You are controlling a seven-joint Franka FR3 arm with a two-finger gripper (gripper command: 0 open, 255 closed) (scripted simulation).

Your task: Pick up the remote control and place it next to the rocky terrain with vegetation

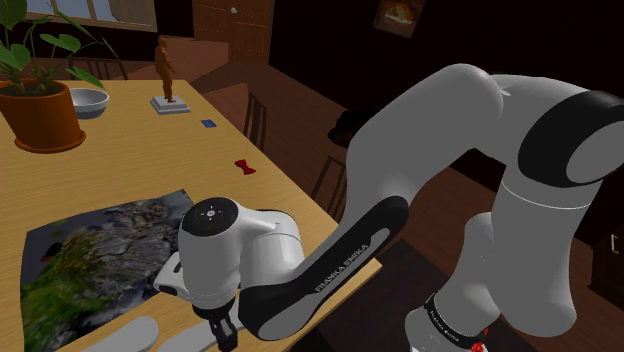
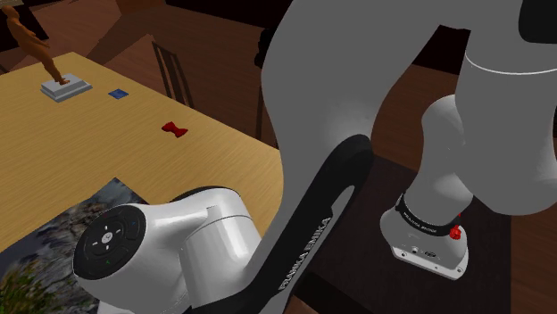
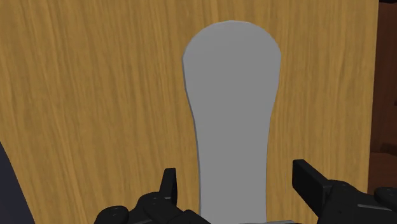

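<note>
My hand [image 3: 238, 181] is released, its fingers standing apart on either side of the grey remote control [image 3: 232, 95] without touching it. The remote control lies flat on the wooden table [image 3: 95, 95], at the shoulder view's lower left, near the rocky terrain sheet [image 1: 100, 250].

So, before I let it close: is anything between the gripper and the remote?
Nothing visible. In the wrist view the grey remote lies flat on the table, straight between the open fingers of the gripper, with a strip of wood showing on each side.
</note>
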